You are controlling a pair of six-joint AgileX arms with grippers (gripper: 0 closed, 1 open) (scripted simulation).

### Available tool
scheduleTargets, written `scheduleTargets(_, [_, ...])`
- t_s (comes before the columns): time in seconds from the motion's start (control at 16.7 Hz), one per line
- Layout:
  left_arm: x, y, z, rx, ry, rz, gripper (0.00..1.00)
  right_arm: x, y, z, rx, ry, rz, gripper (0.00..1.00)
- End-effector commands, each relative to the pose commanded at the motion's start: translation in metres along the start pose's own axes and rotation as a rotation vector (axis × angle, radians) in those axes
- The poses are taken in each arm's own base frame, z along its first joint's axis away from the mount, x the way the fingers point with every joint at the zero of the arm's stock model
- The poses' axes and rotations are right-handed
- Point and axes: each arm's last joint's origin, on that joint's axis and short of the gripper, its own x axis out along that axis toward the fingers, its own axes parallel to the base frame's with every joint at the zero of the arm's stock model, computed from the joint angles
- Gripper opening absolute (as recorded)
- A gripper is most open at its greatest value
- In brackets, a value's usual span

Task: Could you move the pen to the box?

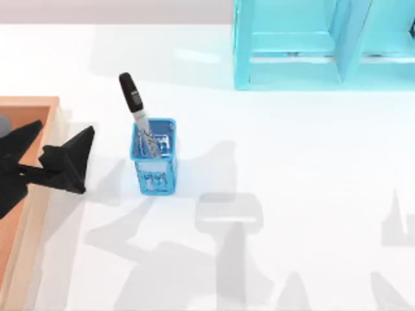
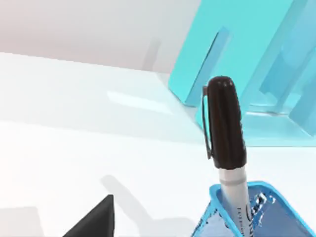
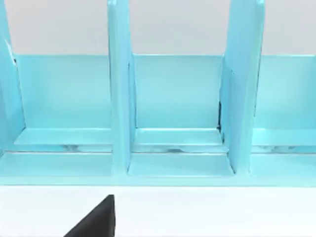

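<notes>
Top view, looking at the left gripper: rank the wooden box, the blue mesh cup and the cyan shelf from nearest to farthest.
From the left gripper:
1. Wooden box, right under and beside it at the table's left edge.
2. Blue mesh cup, to its right, holding the pen.
3. Cyan shelf, far back right.

A big glossy cyan shelf unit [image 3: 173, 98] stands on the white table [image 3: 207, 212], its open compartments facing the camera — upright dividers split it into bays, each with a pale floor. A black wedge-shaped fingertip [image 3: 96, 219] of the right gripper juts in over the table.
</notes>
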Motion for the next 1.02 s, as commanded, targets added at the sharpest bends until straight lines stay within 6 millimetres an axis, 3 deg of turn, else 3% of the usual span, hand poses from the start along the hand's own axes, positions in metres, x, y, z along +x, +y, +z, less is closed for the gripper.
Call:
scheduleTargets(0.24, [0.032, 0.014, -0.026, -0.104, 0.102, -0.124, 1.00, 0.000, 0.000, 0.000, 0.000, 0.000, 0.000, 1.00])
scheduleTargets(0.48, [0.044, 0.025, -0.046, -0.172, 0.149, -0.178, 1.00, 0.000, 0.000, 0.000, 0.000, 0.000, 0.000, 1.00])
scheduleTargets(1.02, [0.053, 0.023, -0.047, -0.181, 0.147, -0.188, 1.00, 0.000, 0.000, 0.000, 0.000, 0.000, 0.000, 1.00])
